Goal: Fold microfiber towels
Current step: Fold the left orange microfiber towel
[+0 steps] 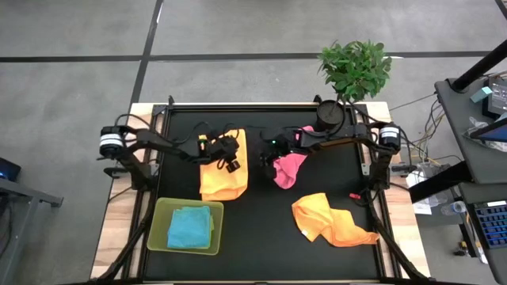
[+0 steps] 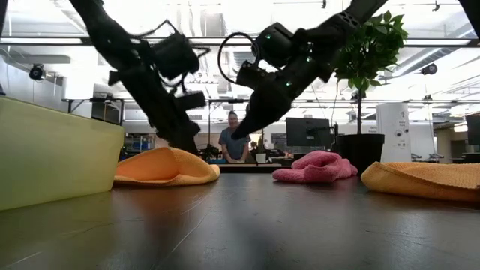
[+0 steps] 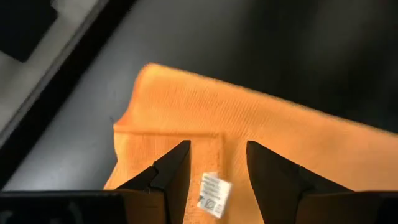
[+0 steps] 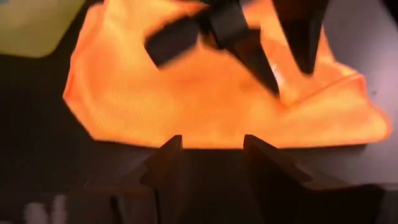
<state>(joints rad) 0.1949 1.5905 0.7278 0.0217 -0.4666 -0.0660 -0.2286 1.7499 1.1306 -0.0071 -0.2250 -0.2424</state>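
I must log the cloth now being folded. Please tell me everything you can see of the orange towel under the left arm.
The orange towel is a soft, fuzzy microfiber cloth, lying flat and folded into a tall rectangle on the black table, above the green tray. A stitched hem and a small white tag show near one edge. The left claw stands over the tag with jaws open. The right claw, also open, is close to its edge.

table [image 1: 261, 245]: black | on it: orange towels [image 1: 223, 176], pink towel [image 1: 287, 169], tray [image 1: 162, 226]
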